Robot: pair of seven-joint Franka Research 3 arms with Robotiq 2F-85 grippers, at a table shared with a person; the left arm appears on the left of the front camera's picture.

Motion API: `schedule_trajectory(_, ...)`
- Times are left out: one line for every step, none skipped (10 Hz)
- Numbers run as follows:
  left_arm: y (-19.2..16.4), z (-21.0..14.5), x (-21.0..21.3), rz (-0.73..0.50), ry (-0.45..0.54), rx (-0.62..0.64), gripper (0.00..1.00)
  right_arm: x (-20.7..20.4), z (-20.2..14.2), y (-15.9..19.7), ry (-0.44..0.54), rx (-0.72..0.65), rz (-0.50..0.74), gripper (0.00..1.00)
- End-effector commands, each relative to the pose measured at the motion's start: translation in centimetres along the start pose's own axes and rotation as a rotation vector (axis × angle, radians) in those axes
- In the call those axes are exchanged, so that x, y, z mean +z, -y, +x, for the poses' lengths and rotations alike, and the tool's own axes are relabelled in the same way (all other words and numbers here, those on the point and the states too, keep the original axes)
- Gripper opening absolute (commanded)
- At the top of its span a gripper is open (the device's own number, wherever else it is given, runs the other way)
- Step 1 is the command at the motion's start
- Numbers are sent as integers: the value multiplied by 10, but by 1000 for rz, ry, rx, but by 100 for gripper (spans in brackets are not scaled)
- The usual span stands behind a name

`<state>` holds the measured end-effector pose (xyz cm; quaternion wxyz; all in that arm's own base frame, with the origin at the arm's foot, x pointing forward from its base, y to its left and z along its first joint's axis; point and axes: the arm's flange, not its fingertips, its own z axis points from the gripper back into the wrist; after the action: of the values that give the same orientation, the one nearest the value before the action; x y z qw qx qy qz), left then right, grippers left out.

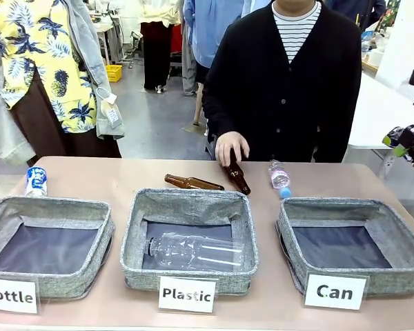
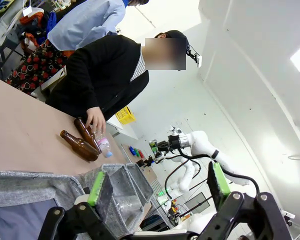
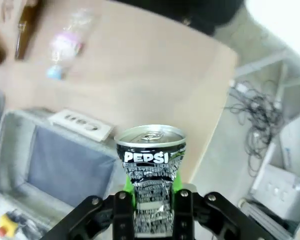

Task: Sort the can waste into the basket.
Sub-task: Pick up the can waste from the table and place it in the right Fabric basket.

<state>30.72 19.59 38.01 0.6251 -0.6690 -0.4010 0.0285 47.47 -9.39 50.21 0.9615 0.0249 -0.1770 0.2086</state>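
Note:
A crushed black and silver can [image 3: 150, 165] stands upright between the fingers of my right gripper [image 3: 151, 195], which is shut on it. Below it and to the left lies the grey Can basket [image 3: 20, 150] with its white card [image 3: 80, 125]. From the front, the right gripper [image 1: 402, 143] hangs high at the right edge, beyond the Can basket [image 1: 331, 207]. A blue and white can [image 1: 36, 181] stands at the far left, behind the Bottle bin. My left gripper [image 2: 157, 185] is open with nothing between its green pads.
The Bottle bin [image 1: 55, 205] is at the left. The Plastic bin [image 1: 186, 200] in the middle holds a clear bottle [image 1: 193, 252]. Two brown bottles [image 1: 193, 183] and a small plastic bottle [image 1: 279, 175] lie behind. The person's hand [image 1: 231, 146] rests on one brown bottle.

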Motion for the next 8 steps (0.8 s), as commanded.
schedule_trajectory(2,-2,0,-11,-7,-17,100,-1,-30,-39,23,174,145,17)
schedule_trajectory(2,-2,0,-11,-7,-17,100,0,-44,-64,14,275,200,17)
schedule_trajectory(2,-2,0,-11,-7,-17,100,1,-55,-84,5,378,231,17)
schedule_trajectory(2,-2,0,-11,-7,-17,100,0,-65,-100,-30,482,248,17)
schedule_trajectory(2,-2,0,-11,-7,-17,100,-4,-70,-110,-70,570,249,17)
schedule_trajectory(2,-2,0,-11,-7,-17,100,-6,-67,-110,-70,635,280,17)
schedule_trajectory(2,-2,0,-11,-7,-17,100,-7,-65,-108,-63,623,289,17)
schedule_trajectory(2,-2,0,-11,-7,-17,100,-9,-64,-108,-63,628,296,17)
